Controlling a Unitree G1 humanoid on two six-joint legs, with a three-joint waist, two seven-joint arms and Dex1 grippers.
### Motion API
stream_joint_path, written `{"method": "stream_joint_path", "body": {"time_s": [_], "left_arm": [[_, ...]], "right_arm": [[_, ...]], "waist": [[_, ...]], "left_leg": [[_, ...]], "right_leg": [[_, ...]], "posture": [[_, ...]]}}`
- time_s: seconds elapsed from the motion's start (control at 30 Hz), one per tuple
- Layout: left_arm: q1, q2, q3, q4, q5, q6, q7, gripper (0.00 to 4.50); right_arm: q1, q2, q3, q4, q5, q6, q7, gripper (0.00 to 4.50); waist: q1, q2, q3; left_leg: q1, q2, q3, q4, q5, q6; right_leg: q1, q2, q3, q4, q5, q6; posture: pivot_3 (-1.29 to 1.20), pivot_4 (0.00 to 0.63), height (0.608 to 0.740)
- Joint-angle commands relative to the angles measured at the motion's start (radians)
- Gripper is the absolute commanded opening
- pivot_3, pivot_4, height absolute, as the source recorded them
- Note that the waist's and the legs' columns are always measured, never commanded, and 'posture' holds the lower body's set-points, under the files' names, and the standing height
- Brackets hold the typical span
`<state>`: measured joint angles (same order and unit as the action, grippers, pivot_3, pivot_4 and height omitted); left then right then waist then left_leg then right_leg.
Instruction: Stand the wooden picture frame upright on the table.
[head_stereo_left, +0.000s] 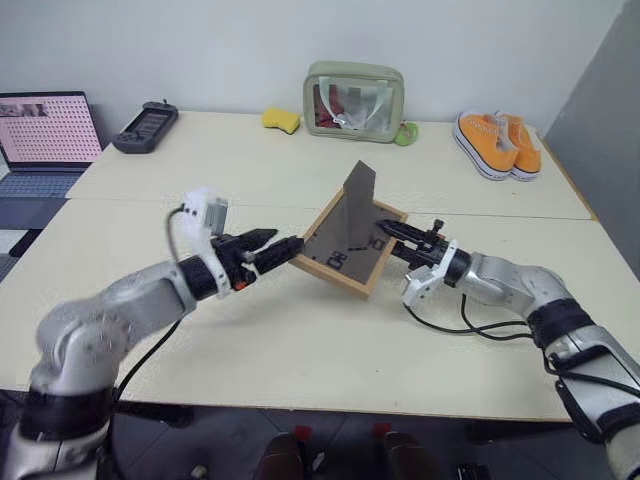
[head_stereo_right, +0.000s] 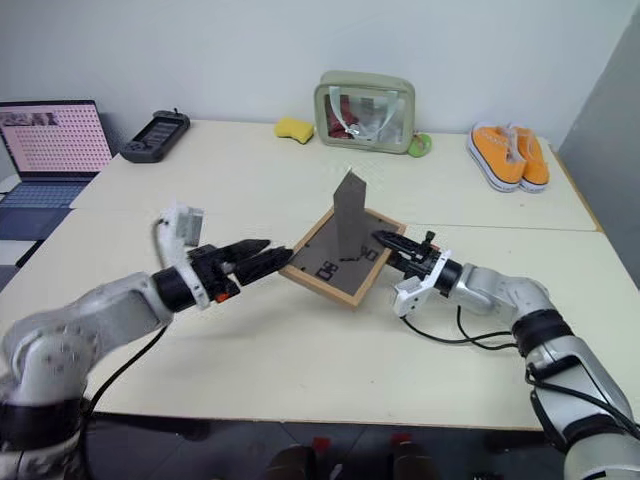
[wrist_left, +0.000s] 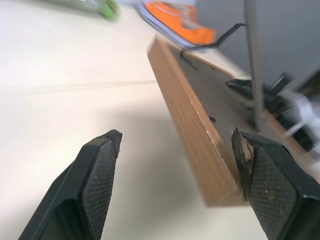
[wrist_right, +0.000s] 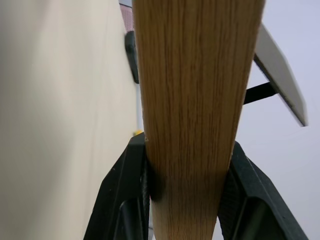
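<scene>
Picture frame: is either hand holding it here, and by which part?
The right hand clamps the wooden picture frame by its right-side wooden edge. The left hand is open at the opposite edge, gripping nothing.

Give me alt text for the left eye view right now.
The right gripper clamps one edge of the wooden picture frame, holding it tilted above the table, dark back up and stand flap raised. The left gripper, open, is at the opposite edge.
</scene>
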<state>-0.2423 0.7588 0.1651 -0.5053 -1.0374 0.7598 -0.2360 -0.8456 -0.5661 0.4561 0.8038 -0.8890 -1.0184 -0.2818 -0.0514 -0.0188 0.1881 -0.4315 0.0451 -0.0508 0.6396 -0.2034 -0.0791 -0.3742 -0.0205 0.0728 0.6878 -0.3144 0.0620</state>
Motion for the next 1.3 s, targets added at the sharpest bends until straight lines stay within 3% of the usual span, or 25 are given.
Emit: {"method": "stream_joint_path", "body": {"time_s": [0.03, 0.13, 0.2, 0.33, 0.5, 0.8, 1.3], "left_arm": [[0.115, -0.031, 0.071, -0.147, 0.118, -0.067, 0.068, 3.74], [0.201, -0.047, 0.117, -0.220, 0.134, -0.065, 0.096, 3.74], [0.279, -0.052, 0.147, -0.284, 0.166, -0.078, 0.103, 3.74], [0.406, -0.087, 0.210, -0.365, 0.177, -0.067, 0.155, 3.74], [0.502, -0.106, 0.241, -0.424, 0.200, -0.073, 0.163, 3.74], [0.459, -0.076, 0.277, -0.410, 0.165, -0.054, 0.153, 3.74], [0.377, -0.069, 0.262, -0.386, 0.132, -0.006, 0.143, 3.74]], "right_arm": [[-0.087, 0.087, -0.032, 0.115, 0.228, -0.099, 0.135, 1.33], [-0.109, 0.170, -0.055, 0.197, 0.392, -0.122, 0.311, 1.33], [-0.110, 0.253, -0.092, 0.222, 0.580, -0.063, 0.526, 1.33], [-0.089, 0.407, -0.216, 0.154, 0.983, 0.267, 1.009, 1.33], [-0.056, 0.463, -0.286, 0.031, 1.180, 0.646, 1.296, 1.33], [0.036, 0.449, -0.329, -0.079, 1.266, 1.043, 1.441, 1.33], [0.063, 0.484, -0.393, -0.097, 1.260, 1.170, 1.437, 1.33]], "waist": [[-0.003, 0.000, 0.000], [-0.006, 0.000, 0.000], [-0.006, 0.000, 0.000], [-0.006, 0.000, 0.000], [0.016, 0.000, 0.000], [0.021, 0.000, 0.000], [0.018, 0.000, 0.000]], "left_leg": [[0.000, 0.000, 0.000, 0.000, 0.000, 0.000], [0.000, 0.000, -0.001, 0.000, -0.002, 0.003], [0.000, 0.000, -0.001, 0.000, -0.002, 0.004], [0.001, 0.002, -0.002, 0.000, -0.002, 0.004], [0.001, 0.001, -0.003, 0.000, -0.002, 0.004], [0.001, 0.001, -0.003, 0.000, -0.002, 0.004], [0.001, 0.002, -0.002, -0.001, -0.002, 0.004]], "right_leg": [[0.000, 0.000, 0.000, 0.000, 0.000, 0.000], [0.001, 0.000, 0.000, 0.000, 0.000, 0.000], [0.001, 0.000, 0.000, 0.001, 0.000, 0.000], [0.002, 0.000, -0.001, 0.002, 0.000, 0.000], [0.002, 0.000, -0.003, 0.002, 0.000, 0.000], [0.001, 0.001, -0.003, 0.002, -0.001, -0.002], [0.000, 0.002, -0.002, 0.002, -0.001, -0.002]], "posture": [[0.00, 0.150, 0.740], [0.00, 0.150, 0.740], [0.00, 0.150, 0.740], [0.00, 0.150, 0.740], [0.00, 0.150, 0.740], [0.00, 0.150, 0.740], [0.00, 0.150, 0.740]]}}
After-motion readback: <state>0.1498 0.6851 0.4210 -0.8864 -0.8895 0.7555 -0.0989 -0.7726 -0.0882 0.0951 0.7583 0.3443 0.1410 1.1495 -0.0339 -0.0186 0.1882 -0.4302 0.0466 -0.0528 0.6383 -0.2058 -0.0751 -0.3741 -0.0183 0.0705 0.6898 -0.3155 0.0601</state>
